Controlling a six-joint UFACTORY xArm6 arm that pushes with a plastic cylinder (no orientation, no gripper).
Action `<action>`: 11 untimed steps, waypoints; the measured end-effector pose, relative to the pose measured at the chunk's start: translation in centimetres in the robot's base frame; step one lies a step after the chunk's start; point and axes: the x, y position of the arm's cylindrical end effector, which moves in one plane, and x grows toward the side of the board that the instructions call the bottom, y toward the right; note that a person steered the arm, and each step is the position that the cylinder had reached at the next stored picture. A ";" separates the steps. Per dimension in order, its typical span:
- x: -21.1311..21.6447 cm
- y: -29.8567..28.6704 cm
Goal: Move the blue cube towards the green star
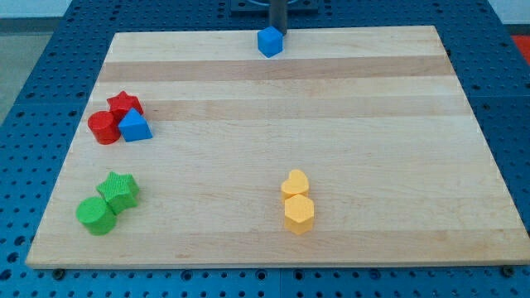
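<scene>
The blue cube (pixel 270 40) sits near the top edge of the wooden board (pixel 348 124), a little left of the middle. My tip (pixel 277 27) stands just behind the cube, at the view's top, touching or almost touching its upper right side. The green star (pixel 119 189) lies at the lower left of the board, far from the cube, next to a green cylinder (pixel 95 214).
A red star (pixel 124 103), a red cylinder (pixel 103 127) and a blue triangular block (pixel 134 126) cluster at the left. A yellow heart (pixel 295 183) and a yellow hexagon (pixel 299 213) sit together at the lower middle.
</scene>
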 end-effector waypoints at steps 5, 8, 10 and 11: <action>10.0 -3.3; 17.5 -5.7; 22.0 -8.0; 24.1 -8.9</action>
